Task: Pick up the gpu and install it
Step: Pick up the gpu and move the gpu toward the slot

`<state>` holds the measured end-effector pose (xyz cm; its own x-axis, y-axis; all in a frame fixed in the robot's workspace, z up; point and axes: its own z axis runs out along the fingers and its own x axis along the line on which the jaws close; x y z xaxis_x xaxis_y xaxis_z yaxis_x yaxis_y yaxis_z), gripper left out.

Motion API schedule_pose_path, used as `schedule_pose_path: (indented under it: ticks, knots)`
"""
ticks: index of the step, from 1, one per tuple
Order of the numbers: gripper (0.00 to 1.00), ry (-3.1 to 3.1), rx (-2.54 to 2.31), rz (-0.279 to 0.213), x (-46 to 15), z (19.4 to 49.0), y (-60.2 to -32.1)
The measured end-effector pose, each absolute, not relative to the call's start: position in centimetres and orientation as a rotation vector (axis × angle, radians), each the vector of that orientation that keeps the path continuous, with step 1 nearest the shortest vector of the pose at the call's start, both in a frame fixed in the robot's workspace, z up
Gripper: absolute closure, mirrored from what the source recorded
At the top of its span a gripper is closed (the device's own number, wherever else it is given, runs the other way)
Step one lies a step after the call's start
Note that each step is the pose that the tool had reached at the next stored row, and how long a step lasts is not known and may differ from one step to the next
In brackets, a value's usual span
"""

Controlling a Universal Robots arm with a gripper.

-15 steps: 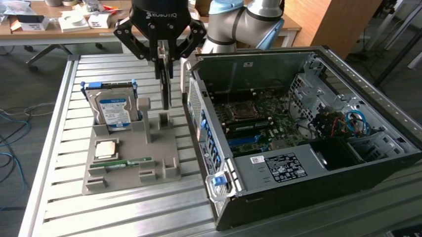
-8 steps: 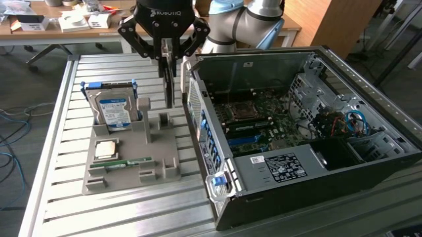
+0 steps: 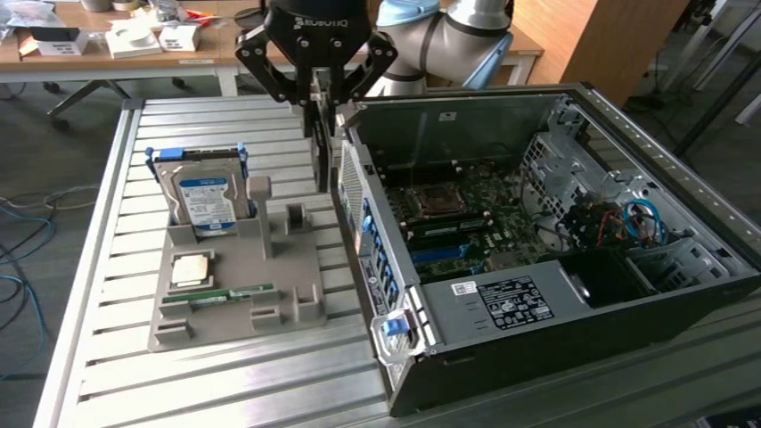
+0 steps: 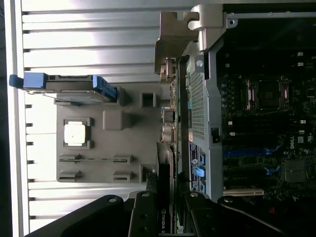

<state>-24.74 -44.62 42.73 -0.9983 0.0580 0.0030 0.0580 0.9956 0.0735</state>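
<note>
In the exterior view, the black gripper [image 3: 321,100] hangs at 12 o'clock. Its two fingers are squeezed tight on the gpu [image 3: 321,160]. The gpu is a thin, flat, dark card. It hangs straight down, edge-on, up off the table [image 3: 107,267]. It is just outside the open computer case [image 3: 535,303], close beside the case's back wall, the one with the little holes. That wall stands between the card and the inside of the case.

At 7 o'clock from the card, a grey holder [image 3: 238,254] with pockets sits flat on the table. A hard drive [image 3: 205,198], shiny with a blue label, stands up in the pocket at 11 o'clock of the holder. A square chip [image 3: 191,270] lies in a pocket at 9 o'clock. A green memory stick [image 3: 224,295] stands on its long edge just beside it at 5 o'clock.

The case lies on its side with the top open. Inside is a dark board [image 3: 476,209] with many small parts, and blue wires [image 3: 642,218] at 3 o'clock. The table is made of long metal slats with grooves.
</note>
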Motion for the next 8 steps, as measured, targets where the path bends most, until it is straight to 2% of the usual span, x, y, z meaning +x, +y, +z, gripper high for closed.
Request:
schedule_pose_path:
  ticks: [8]
  knots:
    - [0.74,-3.137,-0.091,-0.121,-22.8,42.7,-44.6]
